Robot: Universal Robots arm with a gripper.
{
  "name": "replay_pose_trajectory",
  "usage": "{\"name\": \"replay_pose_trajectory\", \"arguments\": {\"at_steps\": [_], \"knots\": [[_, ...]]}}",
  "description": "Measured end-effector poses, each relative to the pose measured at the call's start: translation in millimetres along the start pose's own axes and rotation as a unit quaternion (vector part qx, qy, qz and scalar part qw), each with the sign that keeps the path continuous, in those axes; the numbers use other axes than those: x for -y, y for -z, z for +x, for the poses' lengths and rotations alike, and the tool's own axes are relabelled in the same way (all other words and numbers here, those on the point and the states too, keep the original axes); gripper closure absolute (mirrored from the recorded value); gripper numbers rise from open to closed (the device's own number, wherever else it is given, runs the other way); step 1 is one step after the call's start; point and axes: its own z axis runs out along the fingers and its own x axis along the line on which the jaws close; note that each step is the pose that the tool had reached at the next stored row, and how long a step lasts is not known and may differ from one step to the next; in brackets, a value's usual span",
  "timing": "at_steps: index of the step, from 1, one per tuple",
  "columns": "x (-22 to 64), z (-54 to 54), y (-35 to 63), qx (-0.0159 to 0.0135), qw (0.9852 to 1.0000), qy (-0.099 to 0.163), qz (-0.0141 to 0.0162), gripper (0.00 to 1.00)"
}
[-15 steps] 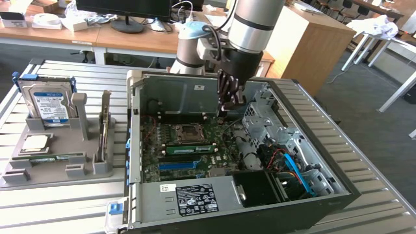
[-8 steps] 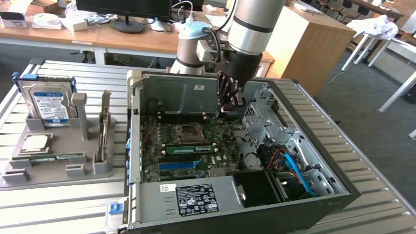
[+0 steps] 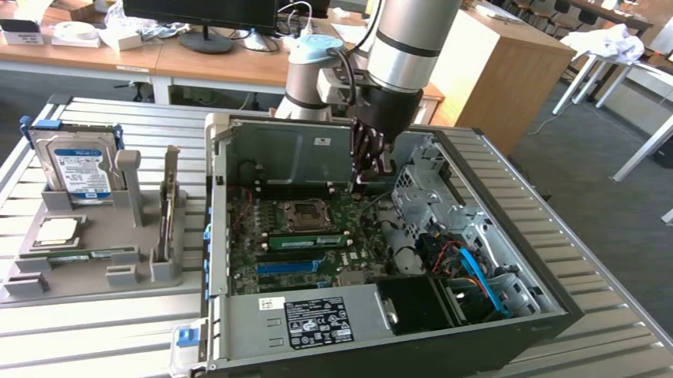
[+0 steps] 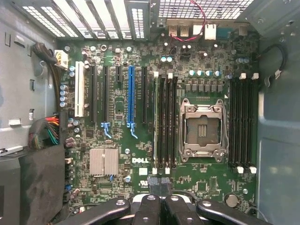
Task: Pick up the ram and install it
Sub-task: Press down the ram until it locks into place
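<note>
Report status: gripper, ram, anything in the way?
Gripper shut, empty, above the motherboard. Ram looks seated in the slot beside the processor socket. No obstruction seen.

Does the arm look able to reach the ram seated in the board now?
Probably yes: the case is open, the shut tool hangs just above the board, and nothing covers the ram.

Green circuit board with one blue slot and one white slot; ribbed silver heat sink; black gripper; hard drive labelled blue and white
</note>
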Motion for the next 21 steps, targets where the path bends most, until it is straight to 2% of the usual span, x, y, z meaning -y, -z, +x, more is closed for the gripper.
{"name": "replay_pose_trajectory", "arguments": {"at_steps": [21], "knots": [[0.1, 0.1, -13.9, 0.0000, 1.0000, 0.000, 0.0003, 0.90]]}}
